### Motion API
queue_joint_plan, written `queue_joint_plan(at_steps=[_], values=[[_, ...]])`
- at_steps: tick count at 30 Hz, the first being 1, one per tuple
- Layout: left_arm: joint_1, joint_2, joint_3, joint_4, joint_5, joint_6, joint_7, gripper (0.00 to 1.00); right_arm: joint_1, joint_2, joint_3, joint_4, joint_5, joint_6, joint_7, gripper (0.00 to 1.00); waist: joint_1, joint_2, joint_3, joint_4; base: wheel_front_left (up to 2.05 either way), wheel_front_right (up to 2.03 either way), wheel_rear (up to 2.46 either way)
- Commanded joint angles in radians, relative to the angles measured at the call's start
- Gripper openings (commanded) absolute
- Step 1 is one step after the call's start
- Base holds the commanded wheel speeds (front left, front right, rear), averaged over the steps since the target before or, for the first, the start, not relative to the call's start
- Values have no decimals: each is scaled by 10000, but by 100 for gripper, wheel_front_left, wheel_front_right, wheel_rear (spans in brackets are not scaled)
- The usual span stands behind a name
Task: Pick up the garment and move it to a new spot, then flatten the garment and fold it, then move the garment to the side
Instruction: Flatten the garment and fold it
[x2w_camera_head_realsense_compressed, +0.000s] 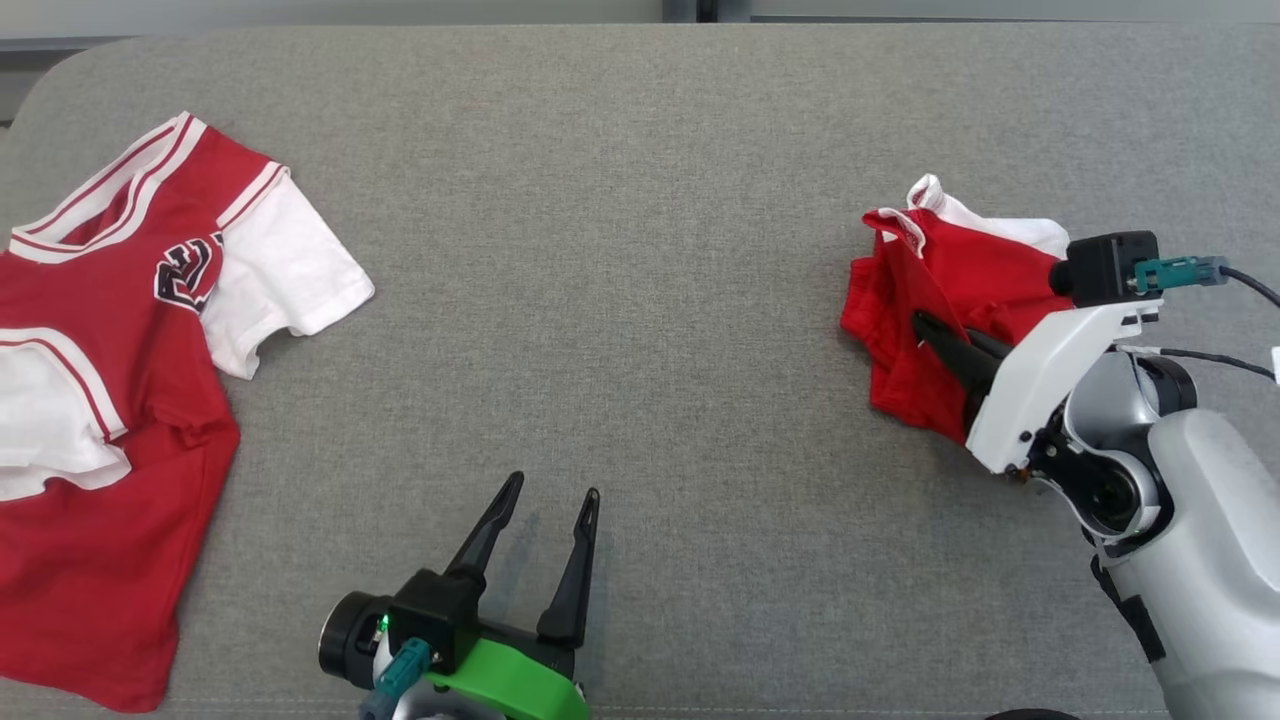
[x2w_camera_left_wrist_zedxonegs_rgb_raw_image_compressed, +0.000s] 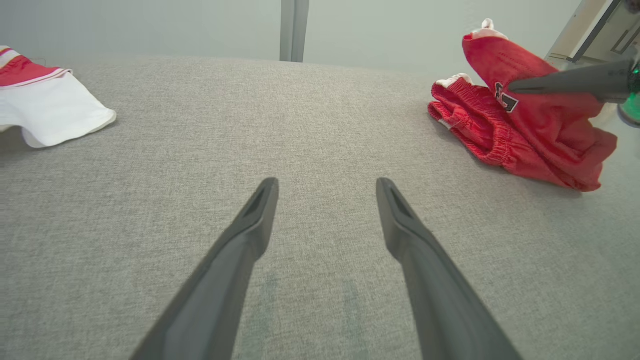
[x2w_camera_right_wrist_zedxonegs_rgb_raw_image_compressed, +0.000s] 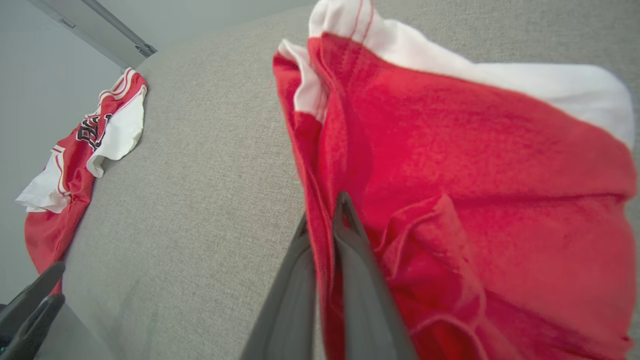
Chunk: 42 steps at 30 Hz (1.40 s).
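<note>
Right gripper (x2w_camera_right_wrist_zedxonegs_rgb_raw_image_compressed: 323, 215) pinching red garment (x2w_camera_right_wrist_zedxonegs_rgb_raw_image_compressed: 475, 175), one finger (x2w_camera_right_wrist_zedxonegs_rgb_raw_image_compressed: 292, 285) partly behind cloth

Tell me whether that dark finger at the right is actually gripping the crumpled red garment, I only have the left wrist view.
Observer: Yes. The right wrist view shows the right gripper shut, with a fold of the crumpled red garment with white trim pinched between its fingers.
Operator: What is the white cloth at my left edge?
Observer: A sleeve of a red and white jersey, spread on the grey fabric surface, apart from the held garment.
Operator: Where does my left gripper sit?
Observer: In the head view the left gripper is open, close to the surface's near edge, between the two garments, touching neither.
</note>
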Motion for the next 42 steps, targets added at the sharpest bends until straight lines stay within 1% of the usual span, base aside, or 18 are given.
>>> queue_joint_plan(at_steps=[1,7,8,9,10,14,16,18,20,21,22,23,24,26,27,32,36,42], values=[[-157,19,53,36,26,10,-30,100,-221,227,68,329,-310,3,-237,0,0,0,44,100,0,0,0],[43,19,88,79,-53,87,-30,100,-502,524,160,851,-776,3,-718,0,0,0,93,141,0,0,0],[81,19,86,83,-72,105,-30,100,-555,544,204,852,-874,3,-894,15,0,0,101,124,0,0,0],[112,19,79,84,-86,103,-30,100,-585,571,214,840,-946,3,-1073,78,0,0,103,102,0,0,0],[135,19,71,79,-102,107,-30,100,-586,617,183,818,-996,3,-1257,100,0,0,98,74,0,0,0],[201,20,58,62,-196,193,-30,100,-318,627,49,-15,-910,3,-2042,100,0,0,21,-66,0,0,0],[270,20,138,36,-224,228,-30,100,19,435,-93,-742,-975,2,-2378,100,0,0,-49,-197,0,0,0],[333,18,233,-18,-249,276,-30,100,370,269,-494,-1438,-1101,2,-2802,100,0,0,-81,-326,0,0,0],[385,20,298,-69,-265,283,-30,100,787,-5,-1049,-1964,-1613,2,-3368,100,0,0,-103,-421,0,0,0],[413,20,324,-96,-263,283,-30,100,1039,-50,-1389,-2080,-1937,2,-3712,52,0,0,-115,-463,0,0,0],[433,20,354,-118,-254,284,-30,100,1285,17,-1730,-2075,-2138,3,-4023,17,0,0,-125,-500,0,0,0],[432,20,373,-142,-246,276,-30,100,1524,-24,-2018,-1961,-2546,3,-4283,0,0,0,-125,-520,0,0,0],[426,20,392,-154,-234,264,-30,100,1690,-120,-2213,-1848,-2977,3,-4603,0,0,0,-111,-532,0,0,0],[385,20,412,-154,-201,236,-30,100,1956,96,-2502,-1288,-3402,3,-5140,0,0,0,-67,-555,0,0,0],[337,20,388,-110,-169,196,-30,100,2030,43,-2547,-979,-3834,3,-5477,0,0,0,-47,-534,0,0,0],[120,21,286,-13,-121,93,-30,100,1524,504,-2337,1218,-4659,-4,-7034,0,0,0,4,-414,0,0,0],[84,21,315,40,-46,88,-30,100,852,859,-2305,2785,-5185,-4,-7386,0,0,0,39,-200,0,0,0],[87,21,278,82,-57,29,-30,100,165,1189,-2118,3493,-5748,-4,-7403,0,0,0,117,113,0,0,0]])
